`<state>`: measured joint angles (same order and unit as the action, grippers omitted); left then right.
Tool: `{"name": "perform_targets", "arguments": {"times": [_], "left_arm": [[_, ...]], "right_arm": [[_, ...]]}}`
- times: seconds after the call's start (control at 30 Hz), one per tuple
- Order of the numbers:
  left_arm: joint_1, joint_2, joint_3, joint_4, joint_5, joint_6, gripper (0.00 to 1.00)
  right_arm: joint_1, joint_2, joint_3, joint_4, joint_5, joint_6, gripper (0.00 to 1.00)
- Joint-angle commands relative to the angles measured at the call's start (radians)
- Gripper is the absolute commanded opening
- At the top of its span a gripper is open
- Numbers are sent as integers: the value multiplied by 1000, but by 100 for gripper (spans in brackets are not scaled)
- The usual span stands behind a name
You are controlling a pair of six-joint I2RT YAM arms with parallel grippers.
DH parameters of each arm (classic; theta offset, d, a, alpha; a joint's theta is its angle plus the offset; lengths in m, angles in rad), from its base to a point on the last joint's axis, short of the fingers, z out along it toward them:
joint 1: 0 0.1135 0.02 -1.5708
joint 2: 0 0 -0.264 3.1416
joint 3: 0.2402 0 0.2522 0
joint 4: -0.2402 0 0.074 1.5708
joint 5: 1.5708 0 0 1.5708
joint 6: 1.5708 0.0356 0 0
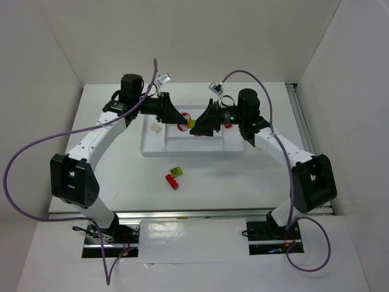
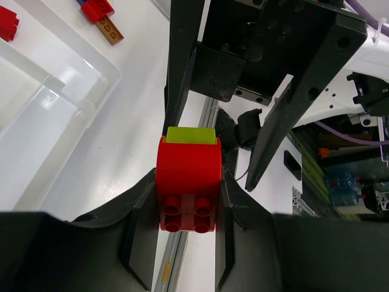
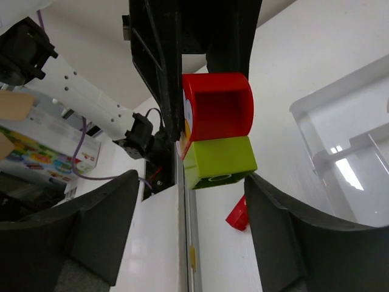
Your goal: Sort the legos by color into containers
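Although a few pieces already lie in the tray (image 1: pixel 182 151), the sorting is, by my reckoning, well short of done. A cream brick (image 1: pixel 156 128) sits in the tray's left compartment, and a red piece (image 2: pixel 97 9) lies towards its right end (which compartment I cannot tell). Above the tray's middle, the left gripper (image 2: pixel 187 204) is clamped on a red brick (image 2: pixel 187 176) that has a lime green brick (image 3: pixel 219 161) stuck to it. The right gripper (image 3: pixel 189 198) has its fingers apart on either side of the green one, not gripping it. That pair probably has to be pulled apart before either colour can be filed. On the table (image 1: pixel 121 176), on the near side of the tray, a loose green brick (image 1: pixel 176 172) and a loose red brick (image 1: pixel 172 181) wait unsorted.
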<state>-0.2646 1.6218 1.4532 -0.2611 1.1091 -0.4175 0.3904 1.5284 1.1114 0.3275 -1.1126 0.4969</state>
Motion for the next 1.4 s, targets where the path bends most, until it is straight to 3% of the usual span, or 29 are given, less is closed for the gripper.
{"name": "perform_targets", "arguments": {"times": [0.0,0.23,0.47,0.63,0.67,0.73,0.9,1.17,1.37], "left_arm": [[-2,-14,12,42,41,19,0],[-2,-23,3,42,51,19,0],[-2,-33,3,42,60,28,0],[-2,-33,-7,42,60,37,0],[-2,-33,-7,42,60,37,0],[-2,-42,-7,42,60,37,0],[30,-42,-7,31,51,46,0],[64,-51,-16,22,47,37,0],[84,-51,-36,22,-20,16,0]], "right_arm": [[11,13,44,123,-33,40,75],[11,49,44,252,-44,126,58],[11,58,44,300,-44,164,51],[21,67,34,381,-44,221,24],[21,67,34,381,-44,221,14],[21,67,24,364,-23,212,9],[10,49,1,222,39,144,0],[-8,19,-18,21,144,17,0],[-18,76,49,-143,402,-26,0]]}}
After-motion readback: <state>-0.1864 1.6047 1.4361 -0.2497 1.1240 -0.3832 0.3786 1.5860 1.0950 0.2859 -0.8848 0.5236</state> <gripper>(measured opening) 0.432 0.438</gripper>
